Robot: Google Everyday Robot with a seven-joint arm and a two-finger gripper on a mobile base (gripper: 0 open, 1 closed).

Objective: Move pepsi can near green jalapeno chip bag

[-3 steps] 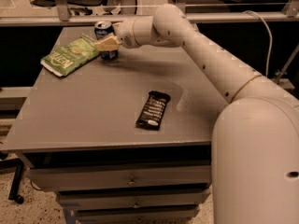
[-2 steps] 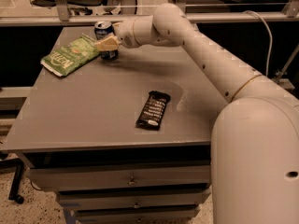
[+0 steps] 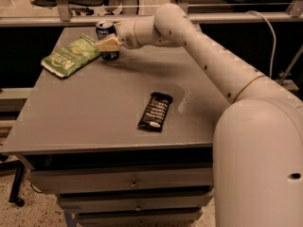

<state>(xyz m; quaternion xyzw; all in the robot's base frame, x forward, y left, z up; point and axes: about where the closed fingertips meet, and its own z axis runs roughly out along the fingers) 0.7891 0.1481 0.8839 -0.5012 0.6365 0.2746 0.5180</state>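
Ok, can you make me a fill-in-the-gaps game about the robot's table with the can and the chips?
1. The small dark blue pepsi can with the silver top stands ____ on the grey table.
2. In the picture, the flat, crinkly green jalapeno chip bag lies just ____ of the can.
3. The white arm's gripper is up against the ____, at the table's far side.
4. The flat rectangular bar wrapper near the table's middle is coloured ____.

Missing words: upright; left; can; black.
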